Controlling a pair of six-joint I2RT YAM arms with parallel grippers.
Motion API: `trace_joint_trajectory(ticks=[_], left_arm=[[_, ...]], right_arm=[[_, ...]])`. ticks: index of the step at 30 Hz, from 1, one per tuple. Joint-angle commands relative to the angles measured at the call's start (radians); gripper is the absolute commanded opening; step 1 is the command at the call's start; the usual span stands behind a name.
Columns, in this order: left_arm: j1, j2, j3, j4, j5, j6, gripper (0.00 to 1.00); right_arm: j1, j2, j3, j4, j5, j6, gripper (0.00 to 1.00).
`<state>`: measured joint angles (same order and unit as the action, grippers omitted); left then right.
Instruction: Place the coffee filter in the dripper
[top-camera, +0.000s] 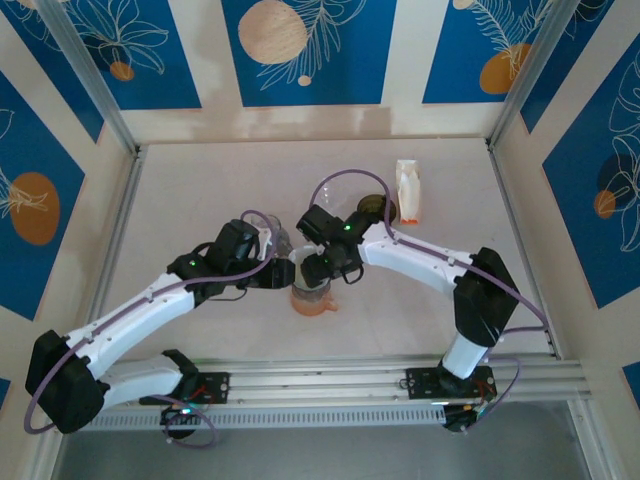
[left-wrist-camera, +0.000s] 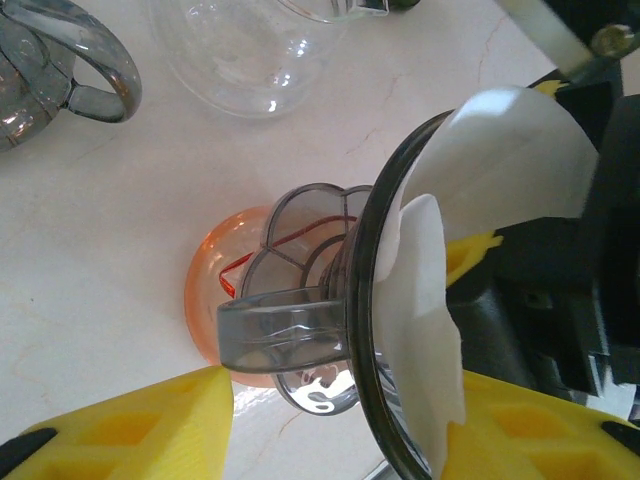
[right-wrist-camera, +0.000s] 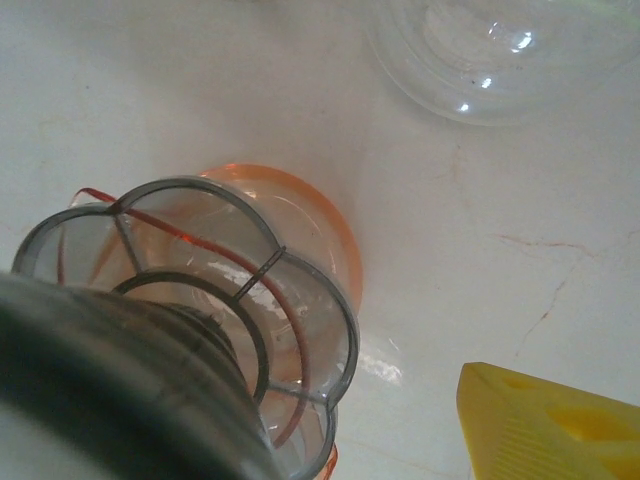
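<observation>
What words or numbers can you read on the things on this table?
None can be read.
The dripper, the coffee filter and the orange cup carry no writing.
The white packet at the back of the table: any print is too small to read.
The blue wall panels show only drawings, no words.

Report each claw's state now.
Left claw: straddles the dripper, grip cannot be told.
Right claw: beside the dripper, part open.
</observation>
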<state>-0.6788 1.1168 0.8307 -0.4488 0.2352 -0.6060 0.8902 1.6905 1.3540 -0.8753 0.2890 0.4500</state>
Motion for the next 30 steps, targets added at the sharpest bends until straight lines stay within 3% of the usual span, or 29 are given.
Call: trace_joint_trajectory(ticks=[1,17,20,25,30], left_arm=[[0.008,-0.001,-0.008,0.012,0.018,-0.017,0.57],[0.022,-0.055,-0.06,0.148,-0.009,-0.061,0.78],[0.022,-0.031,-0.037,0.099,-0.047,-0.056,0.77],[0.022,-0.041,-0.03,0.037,-0.12,-0.048,0.64],[0.021,-0.043,-0.027,0.019,-0.128,-0.034,0.61]], right_arm=[[0.003,0.018,0.016,-0.001,0.009,-0.002,0.72],[0.015,0.038,-0.014,0.01,0.018,0.012,0.71],[0.019,0.036,-0.012,0.014,0.019,0.012,0.71],[0.02,0.039,-0.008,0.017,0.019,0.014,0.71],[0.02,0.037,-0.009,0.015,0.025,0.014,0.71]])
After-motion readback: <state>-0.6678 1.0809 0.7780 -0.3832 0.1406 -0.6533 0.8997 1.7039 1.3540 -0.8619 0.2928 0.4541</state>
